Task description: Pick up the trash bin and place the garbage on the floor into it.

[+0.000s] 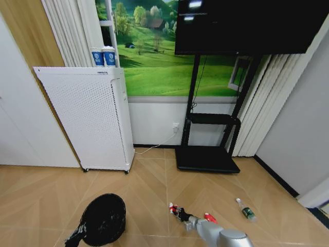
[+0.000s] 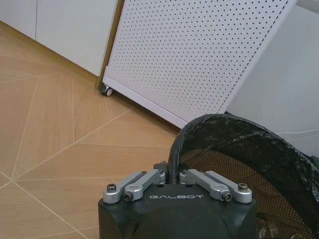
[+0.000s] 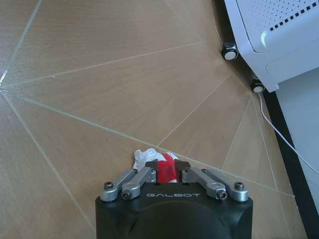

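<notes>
A: Largest first: trash bin [image 1: 104, 218], black, bag-lined, sitting on the floor [image 1: 149, 180] in front of the white perforated cabinet [image 1: 85, 118]. Clamped by the left gripper [image 2: 169, 175] at the near rim, fingers pinched on the lip with the bag edge between them. Open mouth spread just beyond the fingertips.

B: Handling?

A: Probably light, with stiff mesh walls under a soft, slack liner. Rim likely the only sound hold; bag plastic liable to slide or bunch, so best gripped with rim and liner together, as seen.

B: Next down?

A: Clear bottle [image 1: 246, 210] with green label, lying on its side, well off to the right of the right gripper [image 3: 168, 171]. Likely light, smooth, prone to rolling; best taken across the body, not the cap.

B: Smaller?

A: Red-and-white piece [image 3: 155, 160], crumpled, soft-looking, caught between the right gripper's fingers low at the floor; white part bulging out just past the tips. Seemingly featherweight and crushable, easy to pinch anywhere, though thin enough to slip from a loose grip. Red piece [image 1: 209, 217] just beside the right wrist, on the bottle side, touching nothing.

B: Bin against that gripper?

A: To its left, near but apart, bare planks between.
</notes>
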### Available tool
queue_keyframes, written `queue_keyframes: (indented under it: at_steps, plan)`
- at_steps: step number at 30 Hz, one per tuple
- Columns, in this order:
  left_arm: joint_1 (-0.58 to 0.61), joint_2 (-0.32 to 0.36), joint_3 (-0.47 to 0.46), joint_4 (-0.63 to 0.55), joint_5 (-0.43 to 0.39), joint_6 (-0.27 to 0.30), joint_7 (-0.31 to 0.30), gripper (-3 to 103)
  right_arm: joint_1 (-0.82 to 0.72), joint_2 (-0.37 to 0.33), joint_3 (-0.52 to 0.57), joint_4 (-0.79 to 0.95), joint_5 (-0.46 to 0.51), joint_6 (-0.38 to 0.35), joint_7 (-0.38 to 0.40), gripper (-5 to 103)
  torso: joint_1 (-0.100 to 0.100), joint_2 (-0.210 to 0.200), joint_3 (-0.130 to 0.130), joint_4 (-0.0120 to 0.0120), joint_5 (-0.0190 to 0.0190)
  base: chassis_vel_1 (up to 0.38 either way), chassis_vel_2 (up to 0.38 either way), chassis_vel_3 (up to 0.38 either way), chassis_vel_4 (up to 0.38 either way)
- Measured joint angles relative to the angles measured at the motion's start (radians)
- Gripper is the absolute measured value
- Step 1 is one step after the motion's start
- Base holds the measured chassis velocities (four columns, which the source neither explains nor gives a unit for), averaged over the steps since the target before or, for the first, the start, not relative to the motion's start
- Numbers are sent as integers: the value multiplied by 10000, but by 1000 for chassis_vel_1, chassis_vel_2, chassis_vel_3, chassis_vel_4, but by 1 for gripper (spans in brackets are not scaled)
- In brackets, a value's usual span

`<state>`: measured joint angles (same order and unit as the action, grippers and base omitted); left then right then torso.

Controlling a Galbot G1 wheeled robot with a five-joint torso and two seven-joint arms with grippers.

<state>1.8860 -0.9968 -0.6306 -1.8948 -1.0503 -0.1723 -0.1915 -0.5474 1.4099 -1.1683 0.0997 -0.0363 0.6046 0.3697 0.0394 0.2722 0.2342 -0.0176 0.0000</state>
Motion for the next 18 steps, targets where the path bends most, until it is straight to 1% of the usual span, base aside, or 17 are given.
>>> queue_keyframes:
  at_steps: [2,3,4,6,11,12,13,15,18]
  plan:
    - [2,-8,3,0,3,-2,11,7,-1,-6,1,-6,0,5,-2,20,0,0,0,0,0,0,0,0,0]
    - [3,-23,13,1,15,-10,29,7,-2,-22,6,-11,-8,24,-1,9,0,0,0,0,0,0,0,0,0]
    - [3,-23,13,1,15,-10,29,7,-2,-22,6,-11,-8,24,-1,9,0,0,0,0,0,0,0,0,0]
    - [-1,-30,23,4,26,-14,41,7,-4,-46,63,-10,-14,39,28,2,0,0,0,0,0,0,0,0,0]
    - [-14,-26,26,15,31,-18,46,7,40,-103,285,103,-7,120,86,0,0,0,0,-1,-1,0,0,0,0]
    - [-13,-16,18,15,28,-19,48,7,69,-122,379,189,13,187,99,0,0,0,0,-1,-1,0,0,0,0]
    - [-1,14,-19,7,18,-20,54,7,165,-210,508,469,62,336,120,-2,0,0,0,0,1,0,0,0,0]
    - [2,29,-41,2,19,-23,55,7,226,-271,526,652,75,401,140,-2,0,0,0,1,2,0,0,0,0]
    - [-6,62,-84,-20,8,-29,53,7,370,-507,482,1203,43,549,280,13,0,0,0,2,0,0,0,0,0]
